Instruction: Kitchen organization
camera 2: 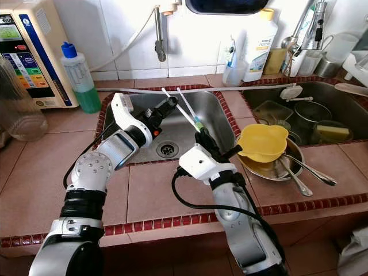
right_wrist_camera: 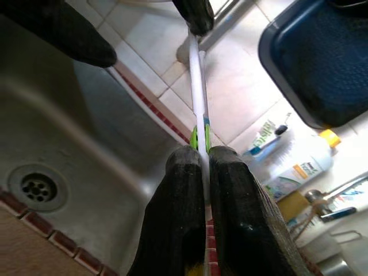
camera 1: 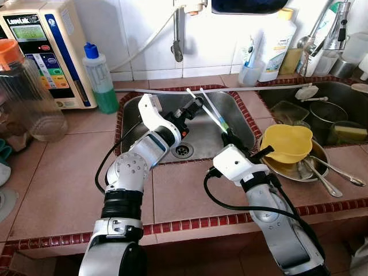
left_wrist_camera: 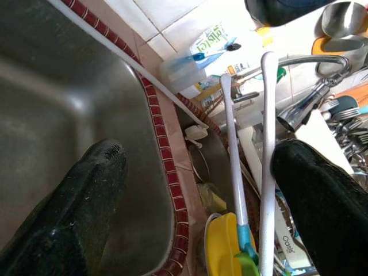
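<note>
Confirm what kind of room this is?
A home kitchen, most likely: a tiled counter with a steel double sink, dirty dishes including a yellow bowl and spoons, and a faucet. The right hand holds white chopsticks over the basin.

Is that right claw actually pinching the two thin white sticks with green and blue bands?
Touching. In the right wrist view the right gripper has both black fingers pressed against the white sticks, with no gap on either side.
</note>
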`<state>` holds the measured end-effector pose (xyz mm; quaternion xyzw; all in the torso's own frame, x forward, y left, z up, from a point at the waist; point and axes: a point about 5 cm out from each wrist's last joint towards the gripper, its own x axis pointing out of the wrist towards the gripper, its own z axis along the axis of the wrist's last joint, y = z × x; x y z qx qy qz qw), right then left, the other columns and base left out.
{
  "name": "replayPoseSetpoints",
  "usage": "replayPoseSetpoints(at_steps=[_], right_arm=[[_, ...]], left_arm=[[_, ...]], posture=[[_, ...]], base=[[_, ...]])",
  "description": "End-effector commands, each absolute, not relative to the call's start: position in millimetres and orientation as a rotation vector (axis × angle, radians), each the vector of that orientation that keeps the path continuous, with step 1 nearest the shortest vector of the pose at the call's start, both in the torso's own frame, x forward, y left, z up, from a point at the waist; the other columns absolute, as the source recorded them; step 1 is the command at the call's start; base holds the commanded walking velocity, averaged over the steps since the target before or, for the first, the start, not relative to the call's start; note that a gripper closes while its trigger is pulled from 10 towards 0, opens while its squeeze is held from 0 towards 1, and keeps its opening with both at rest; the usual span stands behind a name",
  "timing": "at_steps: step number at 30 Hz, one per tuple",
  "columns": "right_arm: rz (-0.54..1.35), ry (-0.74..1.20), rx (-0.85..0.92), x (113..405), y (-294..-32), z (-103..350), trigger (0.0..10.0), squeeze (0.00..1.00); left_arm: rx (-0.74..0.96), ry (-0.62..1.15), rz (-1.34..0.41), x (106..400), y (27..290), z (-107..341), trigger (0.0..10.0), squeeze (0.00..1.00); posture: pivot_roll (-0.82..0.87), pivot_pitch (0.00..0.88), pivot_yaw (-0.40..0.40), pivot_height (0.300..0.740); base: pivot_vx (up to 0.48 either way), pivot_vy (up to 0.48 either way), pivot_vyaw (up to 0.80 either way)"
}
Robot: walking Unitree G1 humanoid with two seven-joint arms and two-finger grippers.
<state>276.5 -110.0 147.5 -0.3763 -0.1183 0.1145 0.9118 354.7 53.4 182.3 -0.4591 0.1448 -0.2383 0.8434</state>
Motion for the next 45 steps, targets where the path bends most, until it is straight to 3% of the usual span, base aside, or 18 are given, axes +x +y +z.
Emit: replayPoseSetpoints(at_steps=[1, 23, 24, 25, 28, 45], right_arm=[[0.263, -0.291, -0.761, 273.4, -103.7, 155.4, 10.0, 0.0], [0.329, -0.34, -0.709, 269.2, -93.6, 162.8, 10.0, 0.0], [0.329, -0.337, -0.716, 268.9, -94.5, 161.7, 10.0, 0.0], [0.329, -0.335, -0.719, 268.5, -94.8, 161.1, 10.0, 0.0], [0.329, -0.333, -0.72, 267.4, -94.7, 160.3, 10.0, 0.0], [0.316, -0.323, -0.737, 268.9, -97.6, 157.7, 10.0, 0.0]], left_arm=[[-1.066, 0.334, -0.659, 341.5, -6.1, 202.3, 10.0, 0.0], [-0.978, 0.252, -0.605, 356.8, 7.9, 200.3, 10.0, 0.0], [-0.986, 0.231, -0.596, 358.7, 11.3, 201.2, 2.7, 0.0], [-0.988, 0.222, -0.589, 359.7, 13.2, 201.4, 0.7, 0.0], [-0.996, 0.207, -0.573, 361.9, 17.1, 201.2, 0.0, 0.0], [-1.009, 0.207, -0.488, 361.1, 25.0, 185.6, 0.0, 0.0]], posture=[[0.06, 0.0, 0.05, 0.74], [0.06, 0.0, 0.047, 0.74], [0.07, 0.0, 0.046, 0.74], [0.07, 0.0, 0.046, 0.74], [0.07, 0.0, 0.046, 0.74], [0.06, 0.0, 0.033, 0.74]], base=[[0.0, 0.0, 0.0], [0.0, 0.0, 0.0], [0.0, 0.0, 0.0], [0.0, 0.0, 0.0], [0.0, 0.0, 0.0], [0.0, 0.0, 0.0]])
